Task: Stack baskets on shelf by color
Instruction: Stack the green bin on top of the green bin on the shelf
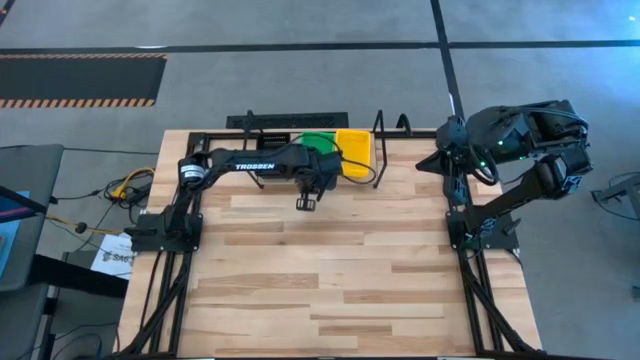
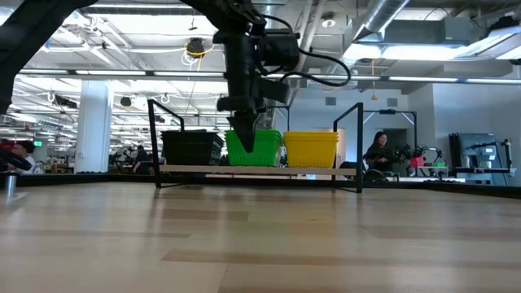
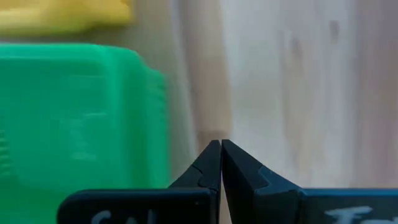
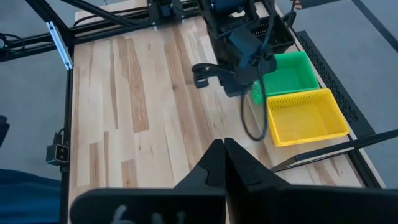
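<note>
Bare table (image 1: pixel 340 290) nearest. Left gripper (image 1: pixel 306 202) shut, empty, at six o'clock of green basket (image 1: pixel 318 143): light, stiff mesh; pinch a rim.

One camera looks straight down on the whole surface (image 1: pixel 330 270) from well above. Another sits at its level, facing across to the shelf (image 2: pixel 252 170) and the room behind. Each wrist camera looks past its own tool: the left very close to the green basket (image 3: pixel 74 118), the right from farther off, sharing it.
</note>
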You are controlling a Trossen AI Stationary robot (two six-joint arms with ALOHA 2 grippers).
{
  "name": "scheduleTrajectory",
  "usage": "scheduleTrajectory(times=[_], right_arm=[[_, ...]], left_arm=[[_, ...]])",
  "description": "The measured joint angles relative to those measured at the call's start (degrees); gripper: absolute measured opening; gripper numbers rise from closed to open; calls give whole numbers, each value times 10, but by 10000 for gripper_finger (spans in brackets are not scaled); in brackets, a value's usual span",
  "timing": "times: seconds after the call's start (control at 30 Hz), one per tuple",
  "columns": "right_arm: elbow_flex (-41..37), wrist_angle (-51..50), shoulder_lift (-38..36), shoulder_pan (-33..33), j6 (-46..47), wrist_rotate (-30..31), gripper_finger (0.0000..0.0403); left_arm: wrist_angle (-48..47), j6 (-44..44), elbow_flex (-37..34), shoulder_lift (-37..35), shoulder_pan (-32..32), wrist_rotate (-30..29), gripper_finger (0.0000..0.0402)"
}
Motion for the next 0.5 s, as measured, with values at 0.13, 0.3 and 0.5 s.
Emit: scheduleTrajectory(times=[0.13, 0.3, 0.5], right_arm=[[0, 0, 3, 0, 0, 0, 8], [0, 0, 3, 0, 0, 0, 8], [0, 0, 4, 0, 0, 0, 8]], left_arm=[[49, -3, -1, 0, 1, -9, 0], [82, 1, -1, 0, -3, -6, 0], [120, 3, -1, 0, -2, -6, 0]])
